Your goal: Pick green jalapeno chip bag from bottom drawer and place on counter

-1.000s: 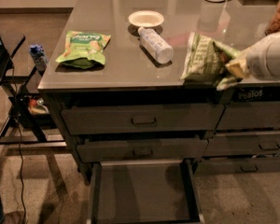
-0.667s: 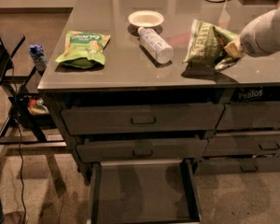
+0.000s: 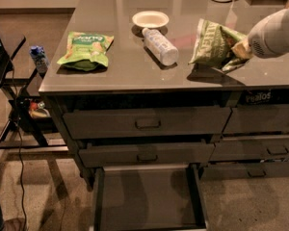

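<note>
Since only 1 camera view exists, all of this comes from it. End effector [image 3: 241, 49] sits at the right side of the worktop [image 3: 125, 69], clamped on the right edge of the green jalapeno chip bag [image 3: 214, 44]. Bag is held by 1 edge so the rest hangs free to the left; its lower corner looks at or just above the glossy surface, and I can't tell if it touches. It casts a shadow directly underneath, so it's low. Arm shell enters from the right frame edge, which keeps the wrist off the other items.

Bottom drawer [image 3: 149, 196] is pulled fully out and holds nothing visible, consistent with the pick being done. The 2 shallower drawers above are shut.

Bag is well right of the plastic bottle [image 3: 160, 46], the paper bowl [image 3: 150, 19] and the brighter green bag [image 3: 85, 49], so the drop spot is bare.

My read: the place step is nearly complete, with lower and release remaining. Risk: the crinkled bag tips or slides on the glossy top near the front edge.
</note>
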Action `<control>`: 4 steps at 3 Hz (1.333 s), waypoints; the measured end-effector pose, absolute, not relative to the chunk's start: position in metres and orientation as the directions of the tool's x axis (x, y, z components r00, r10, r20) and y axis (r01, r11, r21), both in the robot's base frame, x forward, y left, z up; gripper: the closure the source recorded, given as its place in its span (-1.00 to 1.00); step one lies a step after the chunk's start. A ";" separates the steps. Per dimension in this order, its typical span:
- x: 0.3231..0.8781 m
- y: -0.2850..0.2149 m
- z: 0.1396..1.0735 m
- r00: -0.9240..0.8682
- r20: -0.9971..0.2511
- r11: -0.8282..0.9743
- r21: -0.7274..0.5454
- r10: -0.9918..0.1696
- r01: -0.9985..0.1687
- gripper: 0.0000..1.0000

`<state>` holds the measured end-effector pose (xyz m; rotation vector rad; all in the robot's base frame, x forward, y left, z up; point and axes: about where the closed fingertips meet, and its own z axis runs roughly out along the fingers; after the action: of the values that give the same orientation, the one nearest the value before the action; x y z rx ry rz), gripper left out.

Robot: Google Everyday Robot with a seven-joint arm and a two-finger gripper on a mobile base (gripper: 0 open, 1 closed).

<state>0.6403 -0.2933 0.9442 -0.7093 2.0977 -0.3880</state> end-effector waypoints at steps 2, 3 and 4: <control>0.691 -0.296 0.936 -0.496 -0.643 0.812 -0.461 -0.584 -0.358 1.00; 0.708 -0.291 0.924 -0.521 -0.630 0.817 -0.440 -0.576 -0.372 1.00; 0.709 -0.291 0.923 -0.521 -0.629 0.817 -0.440 -0.576 -0.373 0.62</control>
<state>0.7086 -0.2910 0.9233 -0.6939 2.1787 -0.3176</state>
